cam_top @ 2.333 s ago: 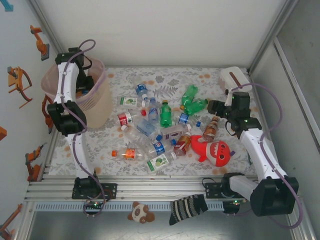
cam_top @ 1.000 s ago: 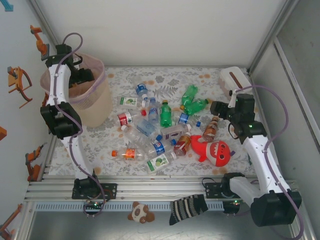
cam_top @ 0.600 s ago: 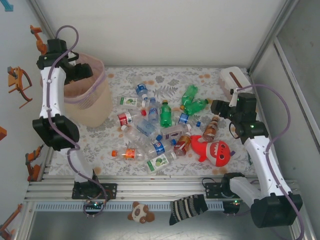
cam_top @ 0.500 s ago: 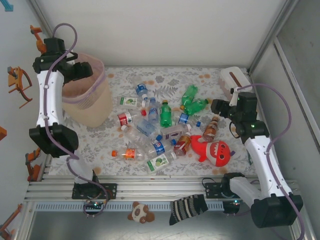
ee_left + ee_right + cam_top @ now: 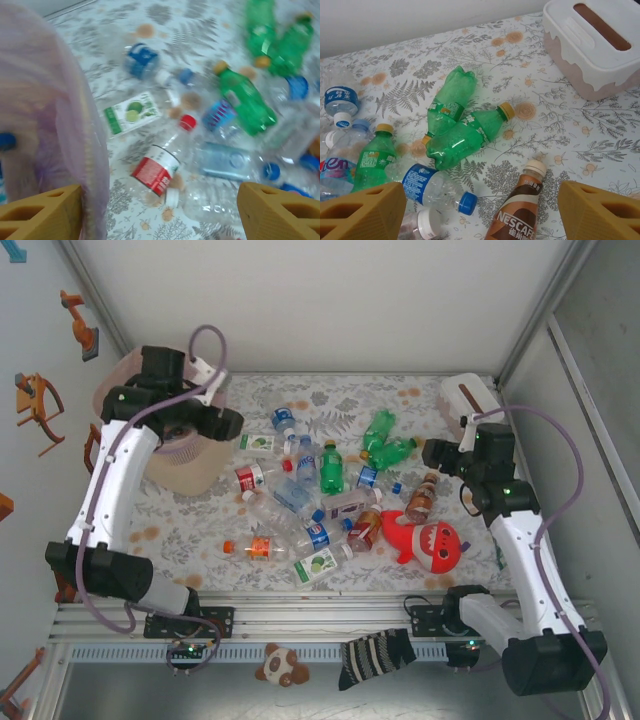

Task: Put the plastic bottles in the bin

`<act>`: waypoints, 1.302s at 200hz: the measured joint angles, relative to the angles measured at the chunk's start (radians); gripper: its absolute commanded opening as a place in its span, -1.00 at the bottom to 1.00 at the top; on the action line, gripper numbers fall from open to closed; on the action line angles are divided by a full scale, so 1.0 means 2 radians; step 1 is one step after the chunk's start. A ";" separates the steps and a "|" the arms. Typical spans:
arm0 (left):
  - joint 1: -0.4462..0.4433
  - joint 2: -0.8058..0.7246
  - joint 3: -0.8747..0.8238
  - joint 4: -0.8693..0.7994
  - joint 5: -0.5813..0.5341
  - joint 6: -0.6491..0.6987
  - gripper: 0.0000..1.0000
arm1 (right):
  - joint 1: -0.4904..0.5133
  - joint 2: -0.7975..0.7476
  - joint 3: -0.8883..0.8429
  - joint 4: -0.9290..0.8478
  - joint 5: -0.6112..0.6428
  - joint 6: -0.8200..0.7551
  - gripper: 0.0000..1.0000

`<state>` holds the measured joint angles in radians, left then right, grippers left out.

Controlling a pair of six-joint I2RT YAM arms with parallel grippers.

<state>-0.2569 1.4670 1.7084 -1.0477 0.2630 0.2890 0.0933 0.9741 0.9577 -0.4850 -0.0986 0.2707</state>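
**Left arm swung from the bin's far side toward the bottle heap**

Since half a second ago the left arm has swung off the far-left rim of the bin (image 5: 190,470) and now reaches across its right rim; the right arm has barely shifted. From above, the left tool (image 5: 222,424) hangs at the bin's right edge, and the right tool (image 5: 432,453) hangs beside the heap. The wrist views show both tools with fingers apart and empty.

The bin stands at the desk's (image 5: 340,390) far left corner. The bottles (image 5: 300,502) lie heaped mid-desk, roughly fifteen, too tangled for an exact count.

The right wrist view separates three green bottles (image 5: 465,132) and one brown bottle (image 5: 517,217) reading NESCAFE, plus one white box (image 5: 590,45). The view from above adds one red plush toy (image 5: 430,540) lying just beside the heap.
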 measured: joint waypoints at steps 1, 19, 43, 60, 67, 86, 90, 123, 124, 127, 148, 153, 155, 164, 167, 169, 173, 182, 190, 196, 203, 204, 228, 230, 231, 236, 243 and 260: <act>-0.002 -0.002 -0.003 0.000 0.003 0.004 0.55 | 0.000 0.000 0.000 0.000 0.000 0.000 0.57; -0.024 -0.022 -0.039 0.002 0.032 0.053 0.57 | 0.000 0.000 0.002 0.000 0.002 -0.003 0.57; -0.050 -0.053 -0.097 0.011 0.057 0.116 0.60 | 0.000 0.000 0.002 0.000 0.004 -0.005 0.57; -0.068 -0.077 -0.138 0.018 0.064 0.154 0.62 | 0.000 0.000 0.002 -0.001 0.006 -0.006 0.57; -0.074 -0.086 -0.153 0.021 0.065 0.166 0.62 | 0.000 0.000 0.002 -0.001 0.006 -0.007 0.57; -0.082 -0.108 -0.185 0.033 0.069 0.188 0.62 | 0.000 0.001 0.002 -0.001 0.006 -0.008 0.57; -0.082 -0.112 -0.191 0.037 0.068 0.191 0.62 | 0.000 0.002 0.002 -0.001 0.006 -0.008 0.57; -0.081 -0.135 -0.205 0.080 0.037 0.198 0.42 | 0.000 0.010 0.002 -0.001 0.005 -0.008 0.57; -0.081 -0.135 -0.205 0.082 0.036 0.198 0.41 | 0.000 0.011 0.002 0.000 0.005 -0.008 0.57; -0.080 -0.136 -0.205 0.087 0.031 0.198 0.39 | 0.000 0.011 0.002 -0.001 0.005 -0.008 0.57; -0.071 -0.134 -0.198 0.109 0.003 0.193 0.33 | 0.000 0.011 0.003 -0.001 0.005 -0.008 0.57; -0.067 -0.132 -0.195 0.111 -0.002 0.192 0.32 | 0.000 0.011 0.003 -0.001 0.005 -0.008 0.57; -0.065 -0.131 -0.194 0.112 -0.003 0.191 0.31 | 0.000 0.011 0.003 -0.001 0.005 -0.008 0.57; -0.056 -0.123 -0.185 0.116 -0.014 0.187 0.27 | 0.000 0.011 0.003 -0.001 0.005 -0.008 0.57; -0.052 -0.120 -0.181 0.117 -0.016 0.185 0.25 | 0.000 0.011 0.003 -0.001 0.005 -0.008 0.57; -0.050 -0.117 -0.179 0.117 -0.017 0.183 0.24 | 0.000 0.010 0.003 -0.001 0.005 -0.008 0.57; -0.046 -0.114 -0.175 0.118 -0.020 0.183 0.20 | 0.000 0.010 0.003 -0.001 0.005 -0.008 0.57; -0.039 -0.105 -0.169 0.123 -0.029 0.175 0.10 | 0.000 0.010 0.003 -0.001 0.005 -0.008 0.57; -0.034 -0.098 -0.163 0.125 -0.031 0.171 0.04 | 0.000 0.009 0.003 -0.001 0.005 -0.008 0.57; -0.032 -0.094 -0.161 0.127 -0.034 0.167 0.00 | 0.000 0.008 0.003 -0.001 0.005 -0.008 0.57; -0.030 -0.091 -0.158 0.128 -0.036 0.162 -0.06 | 0.000 0.006 0.003 -0.001 0.006 -0.008 0.57; -0.030 -0.090 -0.157 0.128 -0.036 0.162 -0.06 | 0.000 0.006 0.003 -0.001 0.006 -0.008 0.57; -0.019 -0.079 -0.150 0.137 -0.049 0.153 -0.16 | 0.000 0.001 0.003 -0.003 0.005 -0.008 0.57; -0.018 -0.077 -0.150 0.138 -0.051 0.152 -0.17 | 0.000 0.001 0.003 -0.003 0.005 -0.008 0.57; -0.018 -0.077 -0.149 0.138 -0.052 0.151 -0.17 | 0.000 0.001 0.003 -0.003 0.005 -0.008 0.57; -0.014 -0.073 -0.147 0.140 -0.057 0.150 -0.18 | 0.000 0.001 0.003 -0.003 0.005 -0.008 0.57; -0.010 -0.068 -0.144 0.144 -0.064 0.148 -0.19 | 0.000 0.000 0.003 -0.003 0.005 -0.008 0.57; 0.002 -0.050 -0.130 0.148 -0.080 0.142 -0.21 | 0.000 0.000 0.003 -0.003 0.005 -0.007 0.57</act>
<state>-0.2523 1.3674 1.4490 -0.7509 0.1024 0.5728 0.0937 0.9741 0.9642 -0.4904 -0.0879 0.2558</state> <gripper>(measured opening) 0.406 0.786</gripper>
